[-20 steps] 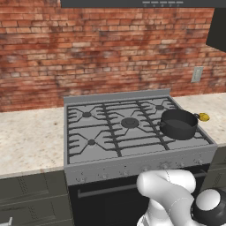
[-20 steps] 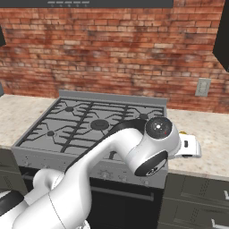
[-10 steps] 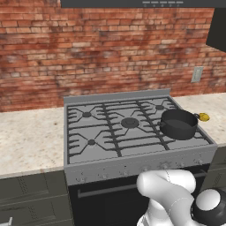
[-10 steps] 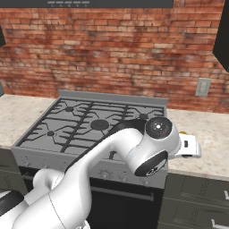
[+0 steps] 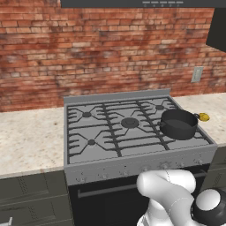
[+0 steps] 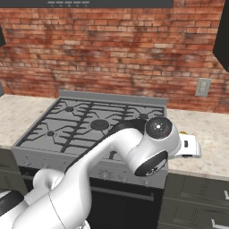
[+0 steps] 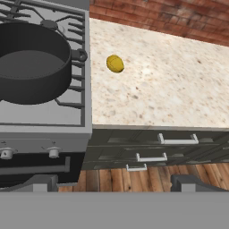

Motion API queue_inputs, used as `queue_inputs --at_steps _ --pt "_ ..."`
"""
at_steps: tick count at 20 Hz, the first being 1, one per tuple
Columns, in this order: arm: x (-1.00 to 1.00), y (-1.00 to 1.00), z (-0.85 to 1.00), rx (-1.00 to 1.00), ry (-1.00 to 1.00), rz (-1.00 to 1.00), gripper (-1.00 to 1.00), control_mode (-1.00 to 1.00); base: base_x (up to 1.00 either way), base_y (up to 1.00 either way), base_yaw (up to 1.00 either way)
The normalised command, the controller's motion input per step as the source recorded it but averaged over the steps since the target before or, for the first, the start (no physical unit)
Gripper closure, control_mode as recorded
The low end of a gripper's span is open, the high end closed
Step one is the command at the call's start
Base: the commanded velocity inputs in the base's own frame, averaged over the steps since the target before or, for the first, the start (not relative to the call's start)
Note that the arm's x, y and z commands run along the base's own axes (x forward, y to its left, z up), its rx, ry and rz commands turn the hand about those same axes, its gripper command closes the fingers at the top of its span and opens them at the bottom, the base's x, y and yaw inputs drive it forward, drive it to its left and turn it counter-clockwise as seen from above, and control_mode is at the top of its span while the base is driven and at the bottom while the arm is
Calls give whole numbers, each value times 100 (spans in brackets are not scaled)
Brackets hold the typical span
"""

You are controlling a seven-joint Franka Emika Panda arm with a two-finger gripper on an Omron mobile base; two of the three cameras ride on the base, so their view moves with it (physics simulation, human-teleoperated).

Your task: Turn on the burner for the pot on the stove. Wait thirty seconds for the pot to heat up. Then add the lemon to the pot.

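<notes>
The pot is a short, wide, round vessel of dark matte metal with small loop side handles. It stands on the front right grate of the stove and holds nothing. The stove has a grey steel top, dark cast grates over five round burners, a front row of small round knobs and a black oven door.

The lemon is a small, bright yellow, rounded fruit. It lies on the table just beside the stove's right edge, near the pot but apart from it.

The gripper hangs in front of the stove's right corner, above the floor. Its jaws stand wide apart and hold nothing.

The table is a speckled beige stone slab on both sides of the stove. Dark drawer fronts with metal bar handles sit below it. The floor is brown wood plank. The back wall is red brick and carries a pale outlet plate.
</notes>
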Motion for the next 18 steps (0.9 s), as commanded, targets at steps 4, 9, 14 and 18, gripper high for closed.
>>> queue_inputs --at_steps 4,9,14,18 --pt "0 0 0 0 0 0 -100 -100 0 0 0" --pt "0 0 0 0 0 0 -100 -100 0 0 0" --pt "0 0 0 0 0 0 -100 -100 0 0 0" --pt "0 0 0 0 0 0 -100 -100 0 0 0"
